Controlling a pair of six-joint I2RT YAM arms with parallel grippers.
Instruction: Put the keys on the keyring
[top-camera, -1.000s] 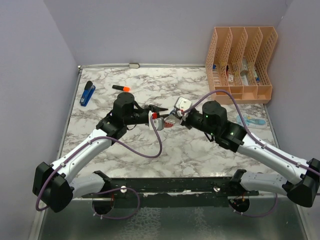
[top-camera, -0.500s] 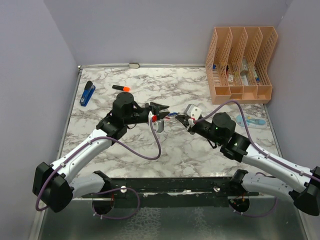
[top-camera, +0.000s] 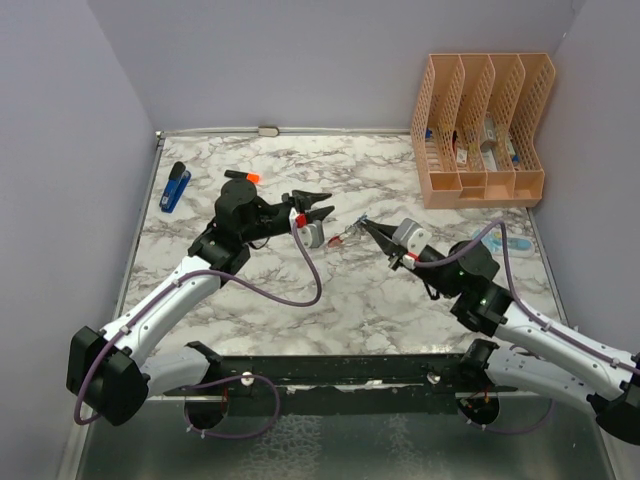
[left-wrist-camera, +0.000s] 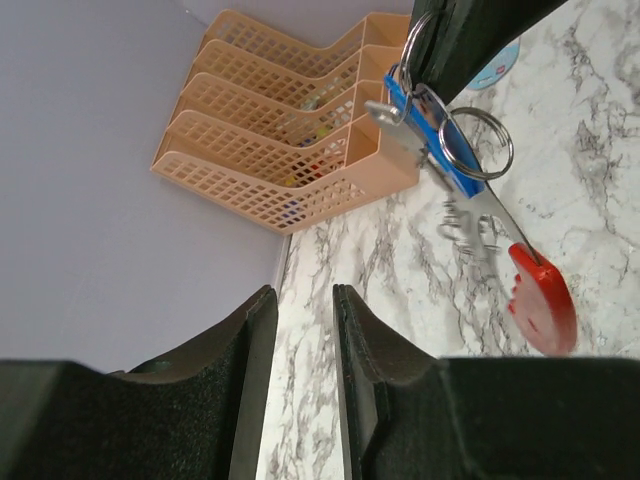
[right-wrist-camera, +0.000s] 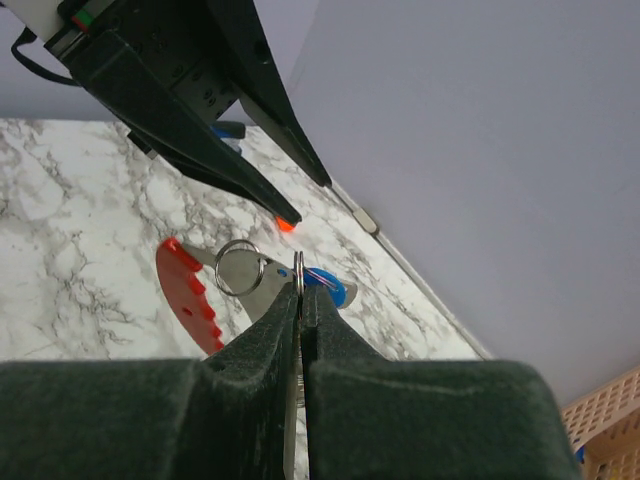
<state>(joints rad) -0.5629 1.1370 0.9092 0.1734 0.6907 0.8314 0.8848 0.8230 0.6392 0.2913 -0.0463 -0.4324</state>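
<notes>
Marble-pattern counter (top-camera: 400, 170), glossy white with grey veins, laid out as it was 1 s ago: dark-blue stapler (top-camera: 176, 188) and orange-capped marker (top-camera: 243, 176) back left, orange lattice file rack (top-camera: 480, 120) back right, none moved. What changed: 1 s ago both sets of jaws met nose to nose mid-counter, now they're well apart. left jaws have swung back-left toward the marker and stand apart with nothing between them, their black pads matte and grainy. right jaws have risen a little and turned, taking the bunch along. They're clamped together on a thin wire ring (right-wrist-camera: 298, 268), edge-on in the right wrist view. Hanging off it: blue key (left-wrist-camera: 425, 125) with a plastic head, a round split ring (left-wrist-camera: 475, 143), and the keyring (left-wrist-camera: 541, 300), a red crescent with a toothed edge on a flat, notched silvery strip. Bunch sits between the two arms at the right jaws' tips, over the counter; can't tell whether the red end touches it
</notes>
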